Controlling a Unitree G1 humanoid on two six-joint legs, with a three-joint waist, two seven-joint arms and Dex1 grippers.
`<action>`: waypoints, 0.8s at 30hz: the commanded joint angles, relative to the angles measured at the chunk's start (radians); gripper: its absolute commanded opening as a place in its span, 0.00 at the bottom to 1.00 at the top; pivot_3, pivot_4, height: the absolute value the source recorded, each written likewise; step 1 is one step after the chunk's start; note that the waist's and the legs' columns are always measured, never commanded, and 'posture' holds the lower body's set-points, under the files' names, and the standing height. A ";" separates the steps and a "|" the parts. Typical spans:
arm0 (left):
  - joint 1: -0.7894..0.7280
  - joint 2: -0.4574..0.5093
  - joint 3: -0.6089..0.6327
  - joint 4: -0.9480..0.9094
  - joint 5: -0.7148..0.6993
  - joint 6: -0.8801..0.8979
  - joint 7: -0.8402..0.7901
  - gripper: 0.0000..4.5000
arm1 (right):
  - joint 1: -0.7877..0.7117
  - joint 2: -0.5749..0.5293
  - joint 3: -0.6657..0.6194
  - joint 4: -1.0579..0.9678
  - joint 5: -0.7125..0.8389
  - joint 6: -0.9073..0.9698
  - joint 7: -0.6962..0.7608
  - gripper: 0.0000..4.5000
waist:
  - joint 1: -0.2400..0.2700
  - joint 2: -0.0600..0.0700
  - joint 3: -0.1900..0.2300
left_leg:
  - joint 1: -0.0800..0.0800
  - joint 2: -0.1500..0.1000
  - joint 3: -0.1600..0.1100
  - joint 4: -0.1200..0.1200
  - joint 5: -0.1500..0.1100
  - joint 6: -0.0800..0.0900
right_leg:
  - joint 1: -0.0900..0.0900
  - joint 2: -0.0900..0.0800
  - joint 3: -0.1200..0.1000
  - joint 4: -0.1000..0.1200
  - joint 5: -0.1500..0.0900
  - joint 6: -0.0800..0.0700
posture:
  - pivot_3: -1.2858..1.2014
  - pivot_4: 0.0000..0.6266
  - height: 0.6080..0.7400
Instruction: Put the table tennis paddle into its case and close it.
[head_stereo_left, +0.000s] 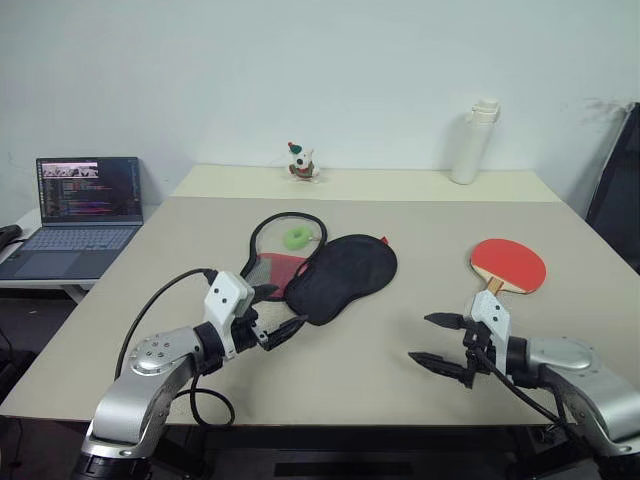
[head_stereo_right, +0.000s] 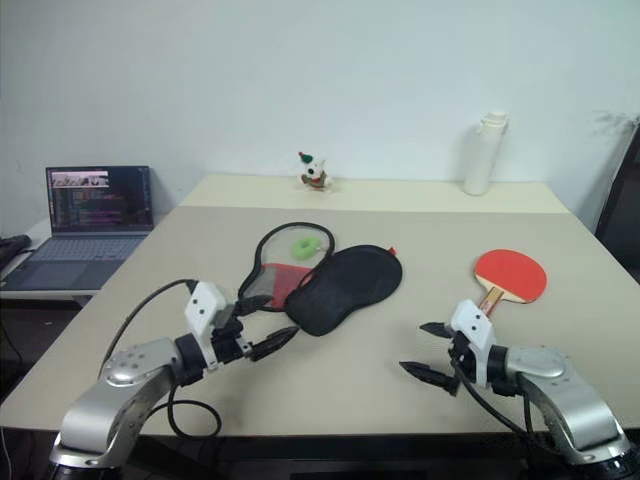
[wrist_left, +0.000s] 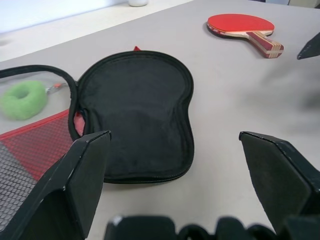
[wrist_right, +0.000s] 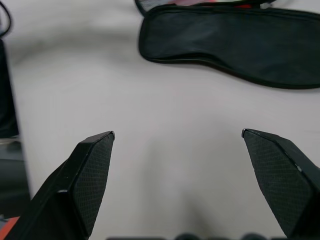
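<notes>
The case lies unzipped and spread open mid-table: a black fabric half on the right and a red mesh-lined half on the left. The table tennis paddle, red blade with a light wooden handle, lies flat to the right of the case, handle toward me. My left gripper hovers open just short of the case's near end, pointing at it; the left wrist view shows the black half between its fingers. My right gripper stands open and empty over bare table, near the paddle's handle.
A green ring rests on the case's open left half. A small toy figure and a white bottle stand at the table's back. An open laptop sits on a side table at the left. A dark object stands at the right edge.
</notes>
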 joint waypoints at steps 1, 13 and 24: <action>-0.024 0.008 0.007 0.011 0.016 -0.027 0.004 1.00 | -0.014 -0.020 -0.031 -0.014 0.011 0.002 0.000 1.00 | 0.000 0.000 0.000 | 0.000 0.000 0.000 0.000 0.000 0.000 | 0.000 0.000 0.000 0.000 0.000 0.000 | 0.52 0.24 1.00; -0.077 -0.001 0.046 0.057 -0.045 -0.026 -0.039 1.00 | -0.022 -0.014 -0.084 -0.116 0.096 0.099 -0.066 1.00 | 0.000 0.000 0.000 | 0.000 0.000 0.000 0.000 0.000 0.000 | 0.000 0.001 0.000 0.000 0.000 0.000 | 0.52 0.24 1.00; -0.049 0.043 0.164 0.028 -0.100 0.004 -0.020 1.00 | -0.143 0.076 -0.005 -0.010 0.082 0.059 -0.040 1.00 | -0.001 0.000 0.001 | 0.000 0.001 -0.001 -0.001 0.000 0.000 | -0.001 0.002 -0.001 0.000 0.000 0.000 | 0.52 0.24 1.00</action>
